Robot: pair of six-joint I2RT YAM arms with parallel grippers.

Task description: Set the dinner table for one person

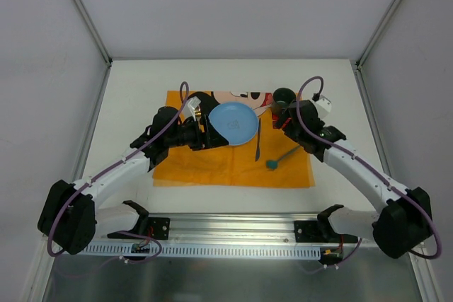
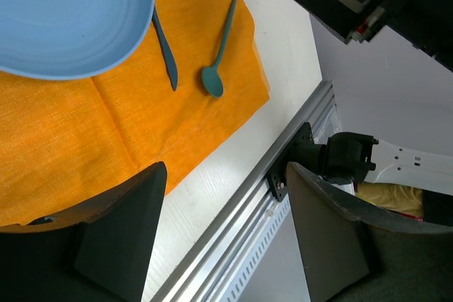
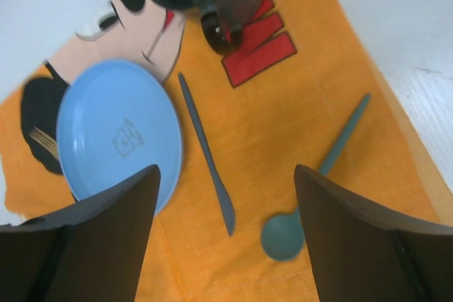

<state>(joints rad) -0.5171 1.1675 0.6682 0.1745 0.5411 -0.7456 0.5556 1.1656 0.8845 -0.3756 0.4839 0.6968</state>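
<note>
Hovering over the orange placemat (image 1: 212,164), you're holding left gripper (image 2: 226,167) and right gripper (image 3: 226,171) wide open, empty; blue plate (image 1: 233,123), knife (image 1: 257,139), spoon (image 1: 281,158), dark cup (image 1: 284,96) lying there.

Orange placemat (image 2: 85,139) was coarse woven matt cloth, plate (image 3: 117,132) smooth semi-gloss plastic, spoon (image 3: 283,235) and knife (image 3: 205,153) matt plastic, rail (image 2: 233,224) brushed metal, dinner table (image 1: 226,79) smooth white.

orange placemat (image 1: 212,167) | blue plate (image 1: 233,124) on it | knife (image 1: 257,141) beside plate | teal spoon (image 1: 283,157) | dark cup (image 1: 284,95) on mat
</note>
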